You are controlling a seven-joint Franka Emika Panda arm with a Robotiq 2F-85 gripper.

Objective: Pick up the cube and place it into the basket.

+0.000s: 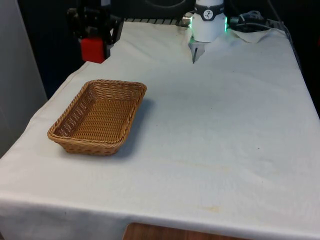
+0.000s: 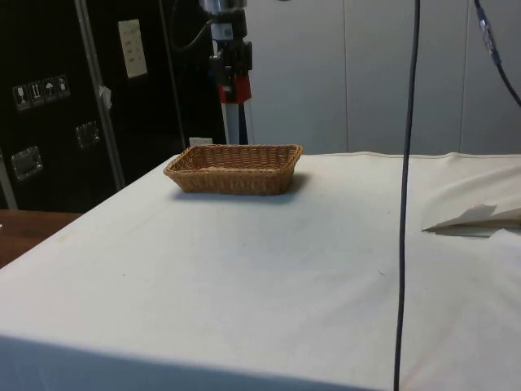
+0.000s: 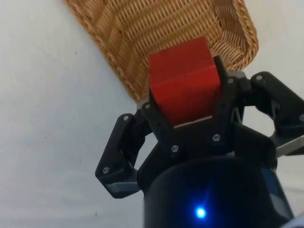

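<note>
bench under white cloth, wicker basket near the front view's left edge, nothing in it. end effector hangs high, above the basket, clamped on the red cube; wrist view confirms the cube pinched between both fingers. looks like the carry step: grasp done, placing not yet done. next move calls for centring over the basket, lowering inside the rim, then letting go.
</note>
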